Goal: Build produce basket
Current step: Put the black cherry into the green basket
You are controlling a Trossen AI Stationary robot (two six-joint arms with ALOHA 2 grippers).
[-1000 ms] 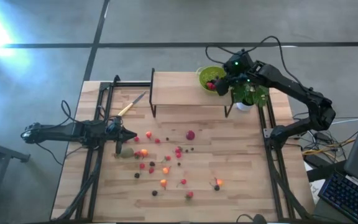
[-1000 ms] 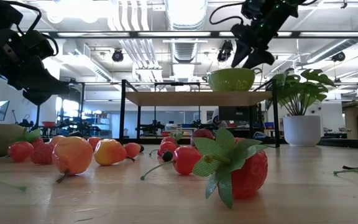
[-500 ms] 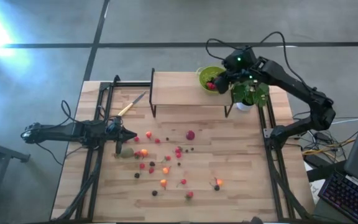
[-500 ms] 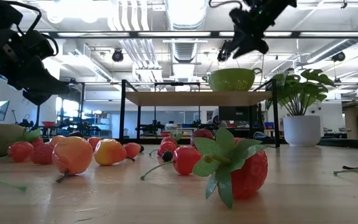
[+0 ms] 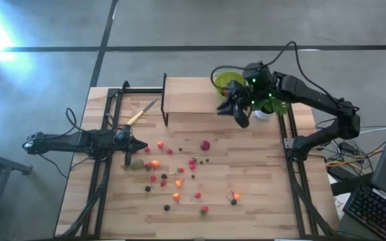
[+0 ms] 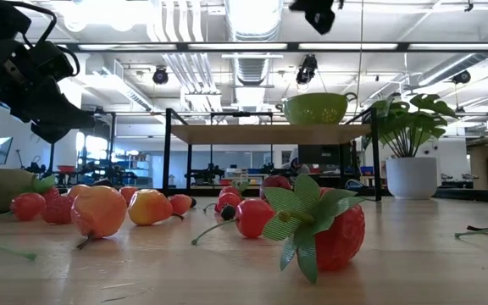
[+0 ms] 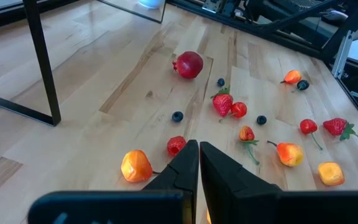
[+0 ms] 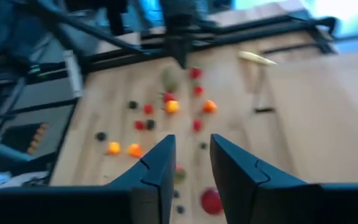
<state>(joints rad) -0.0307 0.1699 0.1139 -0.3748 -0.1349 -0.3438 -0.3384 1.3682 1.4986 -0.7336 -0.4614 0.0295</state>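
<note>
High view: my right claw [image 5: 235, 109] hangs empty, fingers parted, beside the produce basket [image 5: 225, 83]; left claw [image 5: 127, 159] clenched over the worktop [image 5: 260, 181].

Partly hidden and unclear things

The right gripper [image 6: 316, 12] is cut by the low view's top edge. The produce basket [image 5: 224, 83] is partly covered by the right arm. The right wrist view is blurred, so the far produce [image 8: 171, 106] stays unclear.
</note>
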